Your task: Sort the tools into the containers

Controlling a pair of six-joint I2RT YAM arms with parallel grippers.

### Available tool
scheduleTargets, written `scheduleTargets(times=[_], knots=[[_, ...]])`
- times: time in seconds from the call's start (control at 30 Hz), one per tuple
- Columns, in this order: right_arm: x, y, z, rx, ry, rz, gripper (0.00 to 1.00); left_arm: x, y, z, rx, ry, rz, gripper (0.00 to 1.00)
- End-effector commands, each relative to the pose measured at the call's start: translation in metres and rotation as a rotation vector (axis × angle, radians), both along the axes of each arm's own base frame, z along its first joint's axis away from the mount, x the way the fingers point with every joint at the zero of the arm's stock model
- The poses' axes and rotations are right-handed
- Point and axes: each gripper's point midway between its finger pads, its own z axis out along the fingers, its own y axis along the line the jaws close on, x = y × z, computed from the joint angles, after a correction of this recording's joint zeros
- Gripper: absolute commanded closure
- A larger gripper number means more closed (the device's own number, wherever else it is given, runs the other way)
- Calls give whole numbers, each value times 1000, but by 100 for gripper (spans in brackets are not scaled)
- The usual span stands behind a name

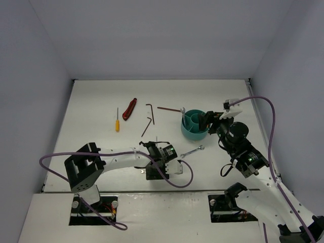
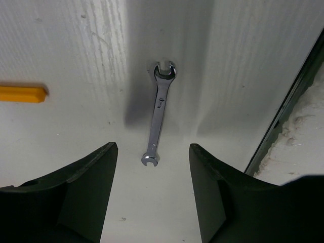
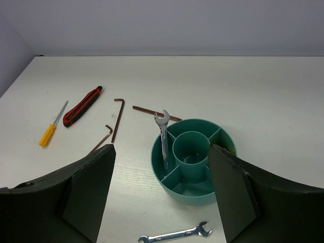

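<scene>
The teal tub (image 1: 191, 135) (image 3: 188, 195) has a silver wrench (image 3: 164, 142) standing upright in its left compartment. A second silver wrench (image 1: 192, 152) (image 2: 158, 111) (image 3: 177, 234) lies flat on the table in front of the tub. My left gripper (image 1: 169, 161) (image 2: 153, 147) is open and low over the table. A third, smaller wrench's near end sits between its fingertips, untouched. My right gripper (image 1: 207, 120) (image 3: 161, 148) hangs open and empty just right of the tub, looking across it.
Left of the tub lie a red-and-black-handled tool (image 1: 129, 109) (image 3: 82, 105), an orange-handled screwdriver (image 1: 117, 124) (image 3: 49, 132), two dark hex keys (image 1: 151, 112) (image 1: 147, 126) and a long thin brown key (image 1: 168, 108). In the left wrist view a yellow end (image 2: 23, 94) shows at the left and the table edge (image 2: 283, 116) at the right.
</scene>
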Motion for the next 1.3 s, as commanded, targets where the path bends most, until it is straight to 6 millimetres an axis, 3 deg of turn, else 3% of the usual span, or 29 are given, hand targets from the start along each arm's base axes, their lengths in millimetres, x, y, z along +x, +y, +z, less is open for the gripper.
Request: scheduleTargets(times=[0.0,0.57,0.73,0.8,0.9,1.0,1.07,1.27], knots=[[2,-1,23,43,-63,-13,29,5,-9,5,-20,-34,-59,45],[0,-2,21,41,-61,-14,29,15,-15,-15,53,-21,-138,46],[0,-2,21,43,-62,-13,29,12,-14,-21,58,12,-136,50],[0,-2,20,40,-58,-13,29,11,-13,-23,64,18,-135,55],[2,-1,18,35,-53,-11,29,9,-13,-26,69,30,-138,74],[2,-2,19,36,-55,-15,29,7,-14,-26,62,42,-137,84],[1,-3,21,39,-60,-24,29,7,-18,-23,45,44,-131,100],[-3,-7,29,54,-78,-31,29,15,-30,-1,-39,3,-89,100]])
